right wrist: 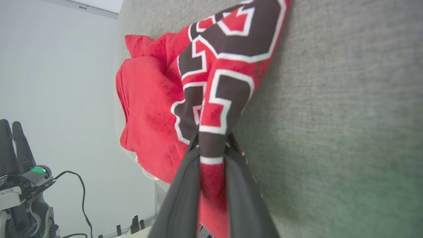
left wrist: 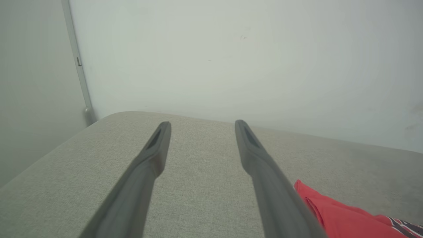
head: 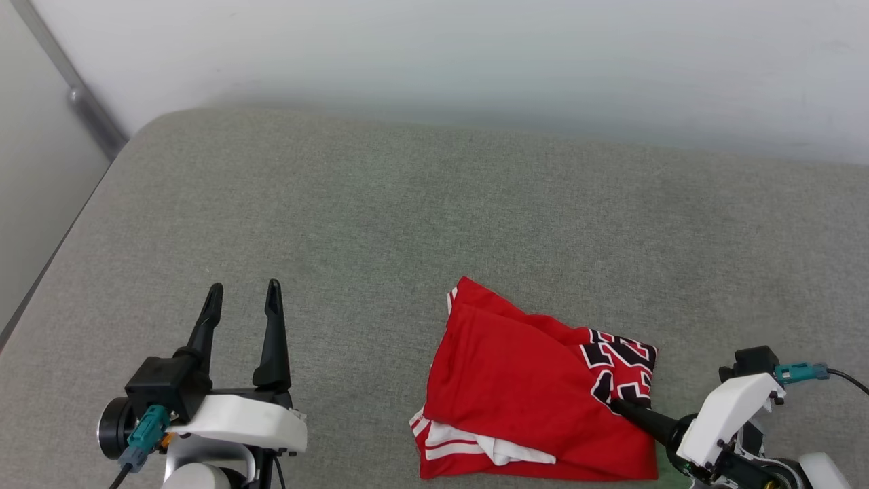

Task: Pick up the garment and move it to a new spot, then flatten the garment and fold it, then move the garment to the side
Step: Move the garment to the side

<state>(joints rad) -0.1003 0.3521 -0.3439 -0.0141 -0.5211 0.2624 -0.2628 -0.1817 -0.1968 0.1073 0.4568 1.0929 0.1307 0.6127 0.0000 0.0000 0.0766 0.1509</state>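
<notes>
The grey woven bench is taking up the lower part of the head view, its near stretch running off the bottom edge and its far edge curving round to a soft corner at the upper left. Beyond that edge a plain pale wall is rising across the top of the frame. At the upper left a grey metal strip is running diagonally down the wall toward the bench corner.

The jersey is lying on the bench at the lower middle-right of the head view, bunched into a rough folded heap. A plain red panel is facing up, and white, red-striped trim is showing at the heap's lower left. Black, white-outlined numerals are showing on its right side. They are creased and partly folded under, so the digits cannot be read. No brand or label is legible.

The left jaws are standing wide apart at the lower left of the head view. Their two long dark fingers are pointing up the frame and gripping nothing, well apart from the jersey. The right jaws are reaching in from the lower right. Their fingers are closing tight on the jersey's right edge, beside the numerals. In the right wrist view a fold of printed fabric is being pinched between them.
</notes>
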